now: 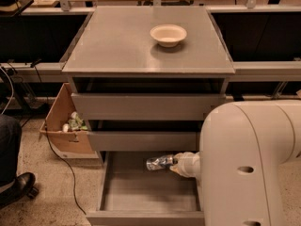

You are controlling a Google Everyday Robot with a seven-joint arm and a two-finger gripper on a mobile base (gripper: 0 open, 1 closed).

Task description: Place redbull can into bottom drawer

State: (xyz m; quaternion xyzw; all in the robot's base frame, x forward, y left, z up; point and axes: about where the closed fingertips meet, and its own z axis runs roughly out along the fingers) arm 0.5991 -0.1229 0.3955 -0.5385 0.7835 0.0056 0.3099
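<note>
The redbull can [159, 163] is a small shiny silver can, lying sideways in the air in my gripper [173, 164], which is shut on its right end. The can hangs over the open bottom drawer [149, 188], near the drawer's back, just below the middle drawer's front. The bottom drawer is pulled out and its grey floor shows bare. My white arm [249, 164] covers the drawer's right side.
A white bowl [168, 34] stands on the grey cabinet top [117, 46]. The two upper drawers [141, 106] are slightly open. A cardboard box [66, 126] with trash sits left of the cabinet. A person's leg and shoe [14, 187] are at far left.
</note>
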